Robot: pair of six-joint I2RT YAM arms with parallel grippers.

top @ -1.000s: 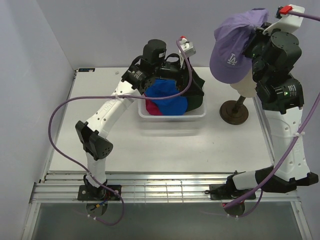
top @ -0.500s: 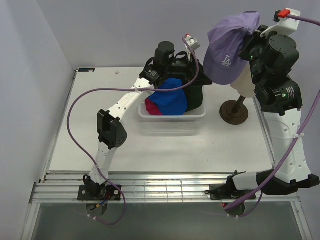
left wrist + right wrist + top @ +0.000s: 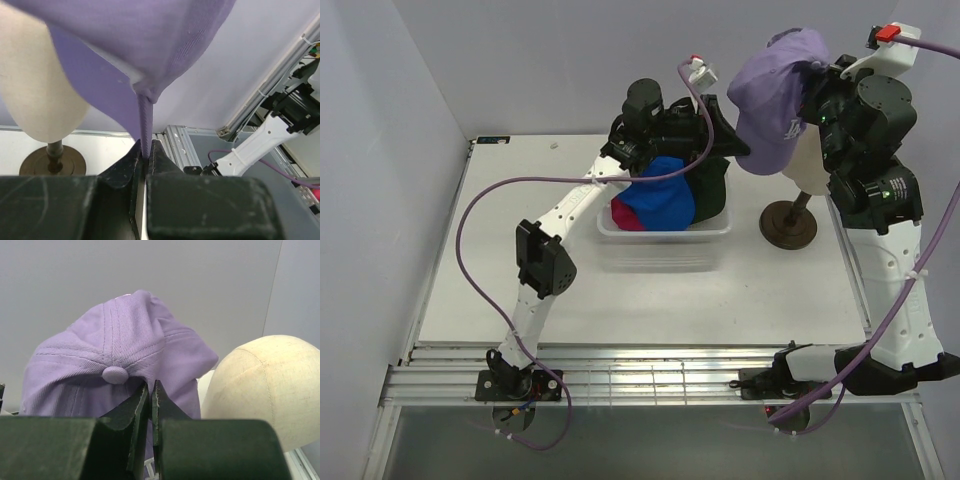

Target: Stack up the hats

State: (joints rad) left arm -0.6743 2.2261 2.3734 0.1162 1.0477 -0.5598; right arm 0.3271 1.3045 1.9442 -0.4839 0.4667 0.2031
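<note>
Lavender cap (image 3: 772,95) hangs at the upper right of the top view, beside the cream head (image 3: 812,165), with 2 grippers pinched on it: the left gripper (image 3: 144,151) has moved over to its edge, and the right gripper (image 3: 150,390) grips its top.

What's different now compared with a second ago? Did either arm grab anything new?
The left arm stretched from over the basket toward the right, and the left tool now pinches an edge of the lavender cap. The cap turned slightly beside the mannequin head. The right tool still grips it near the top button; basket, the hats in it and stand stayed put.
</note>
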